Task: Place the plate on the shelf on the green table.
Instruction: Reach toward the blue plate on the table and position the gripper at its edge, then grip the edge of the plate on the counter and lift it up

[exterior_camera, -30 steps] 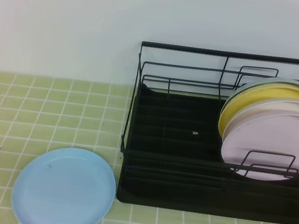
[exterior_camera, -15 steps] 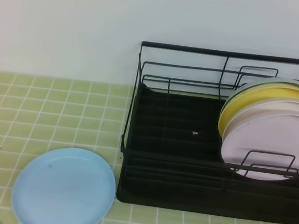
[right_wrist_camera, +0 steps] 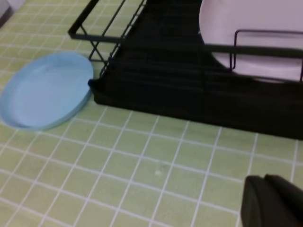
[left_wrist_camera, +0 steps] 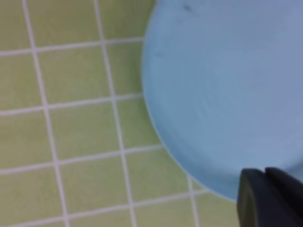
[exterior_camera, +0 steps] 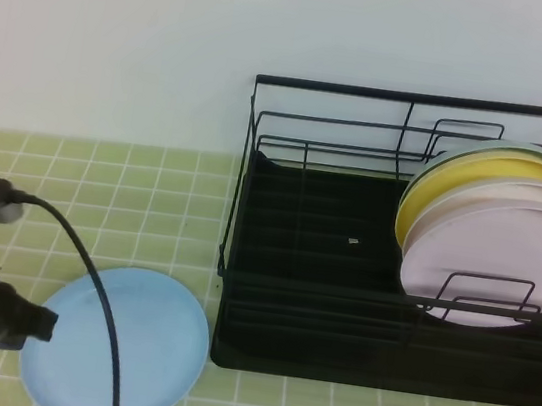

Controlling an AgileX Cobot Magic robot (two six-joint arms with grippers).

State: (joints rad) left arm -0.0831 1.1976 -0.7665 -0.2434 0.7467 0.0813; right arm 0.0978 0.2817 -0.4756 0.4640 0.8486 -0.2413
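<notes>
The light blue plate (exterior_camera: pixel 130 345) lies flat on the green table (exterior_camera: pixel 101 189), just left of the black wire shelf (exterior_camera: pixel 316 240). My left gripper (exterior_camera: pixel 40 324) hangs over the plate's left edge. In the left wrist view its dark fingers (left_wrist_camera: pixel 253 198) lie together at the bottom right, over the plate's (left_wrist_camera: pixel 227 85) near rim. My right gripper (right_wrist_camera: pixel 265 178) is outside the high view. Its fingers lie together low over the tiles, in front of the shelf (right_wrist_camera: pixel 189 90), with the plate (right_wrist_camera: pixel 45 90) far to its left.
A pale pink plate (exterior_camera: pixel 490 259), a yellow plate (exterior_camera: pixel 477 176) and others behind them stand upright in the shelf's right end. The shelf's left and middle slots hold nothing. A black cable (exterior_camera: pixel 87 288) from the left arm crosses over the blue plate.
The left arm has come into the high view from the bottom left and moved up and right to the plate's left edge. The plate and shelf have not moved.
</notes>
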